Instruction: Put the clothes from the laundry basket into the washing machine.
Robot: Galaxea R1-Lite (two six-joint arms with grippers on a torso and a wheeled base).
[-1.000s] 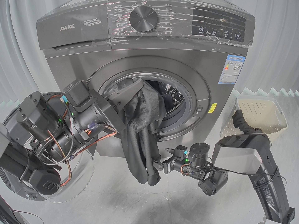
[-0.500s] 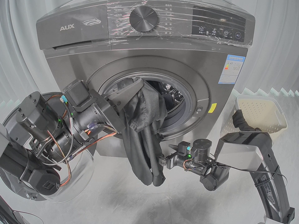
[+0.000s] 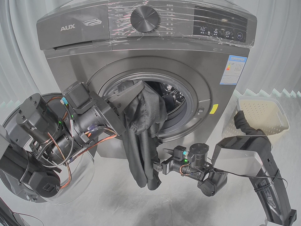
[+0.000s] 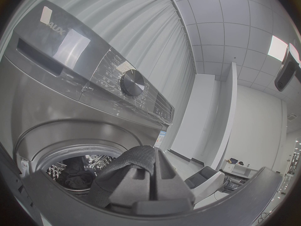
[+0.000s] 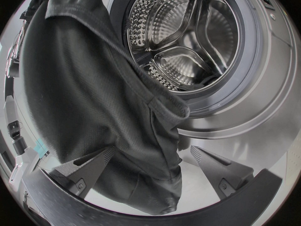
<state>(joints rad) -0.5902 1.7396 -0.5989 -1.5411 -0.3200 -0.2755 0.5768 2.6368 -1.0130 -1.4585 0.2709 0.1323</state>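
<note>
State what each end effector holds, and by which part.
Left end effector: shut on the dark garment, by its top edge at the washing machine opening. Right end effector: open around its hanging lower end, gripping nothing.

The pale floor (image 3: 119, 204) bears the washing machine (image 3: 78, 66) and laundry basket (image 3: 263, 112).

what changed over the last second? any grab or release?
The right gripper, open, backed off to the robot's right, then returned to the hanging end of the black garment, which swung with it. Nothing taken or released. The left gripper kept holding the garment at the washing machine opening; laundry basket unchanged.
</note>
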